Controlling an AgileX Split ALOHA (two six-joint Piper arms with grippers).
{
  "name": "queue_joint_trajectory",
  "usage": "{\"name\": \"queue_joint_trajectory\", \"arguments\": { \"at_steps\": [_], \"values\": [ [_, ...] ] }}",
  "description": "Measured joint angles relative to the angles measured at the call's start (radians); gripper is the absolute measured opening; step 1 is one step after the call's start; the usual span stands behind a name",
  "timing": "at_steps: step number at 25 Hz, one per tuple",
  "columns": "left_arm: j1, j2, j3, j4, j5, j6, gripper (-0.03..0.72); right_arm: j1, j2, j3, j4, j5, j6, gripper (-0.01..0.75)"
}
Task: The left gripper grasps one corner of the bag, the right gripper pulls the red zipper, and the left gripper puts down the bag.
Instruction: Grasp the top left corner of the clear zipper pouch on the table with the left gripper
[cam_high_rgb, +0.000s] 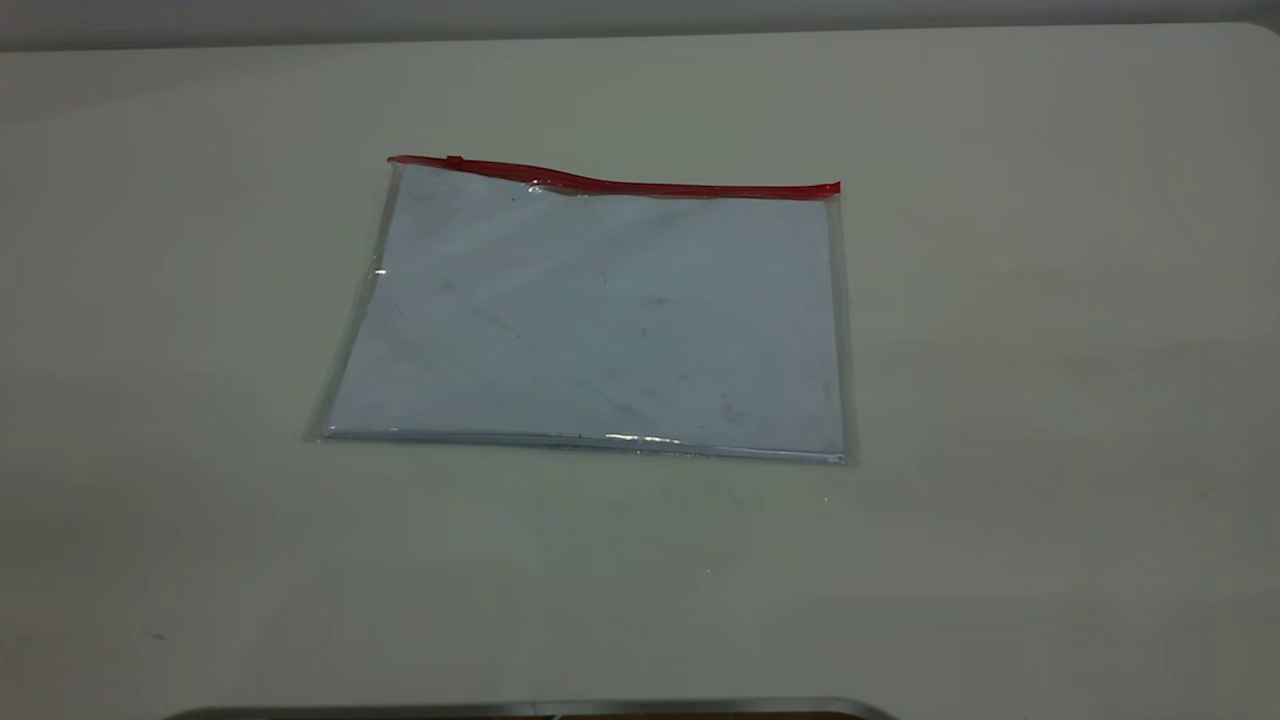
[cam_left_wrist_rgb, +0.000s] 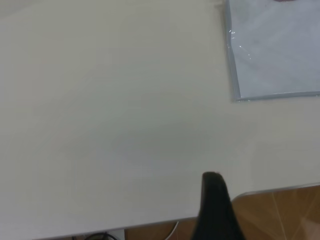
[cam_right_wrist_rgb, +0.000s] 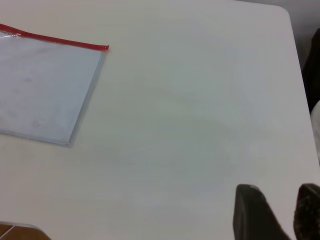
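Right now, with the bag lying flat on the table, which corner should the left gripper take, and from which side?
Probably the corner where the red zipper ends beside the slider. The bag lies flat, but its zipper edge ripples slightly upward there, which may give a finger some room. Come in low from the left arm's side. The left gripper is off the bag, near the table edge.

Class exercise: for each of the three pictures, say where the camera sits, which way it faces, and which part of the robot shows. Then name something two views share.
Exterior view: above the table, looking steeply down at the bag and its red zipper; no arm shows.
Left wrist view: high by the table edge, facing a zipperless bag corner; one finger of the left gripper shows.
Right wrist view: facing the zipper's end corner; right gripper fingers apart.
Shared: all three show the bag.
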Motion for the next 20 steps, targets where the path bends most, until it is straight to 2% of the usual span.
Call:
{"name": "queue_joint_trajectory", "arguments": {
  "at_steps": [17, 20],
  "values": [
    [0.000, 0.006, -0.003, 0.000, -0.002, -0.006, 0.589, 0.000, 0.000, 0.000, 0.000, 0.000, 0.000, 0.239],
    [0.000, 0.069, -0.031, 0.000, -0.054, -0.038, 0.589, 0.000, 0.000, 0.000, 0.000, 0.000, 0.000, 0.239]
  ]
}}
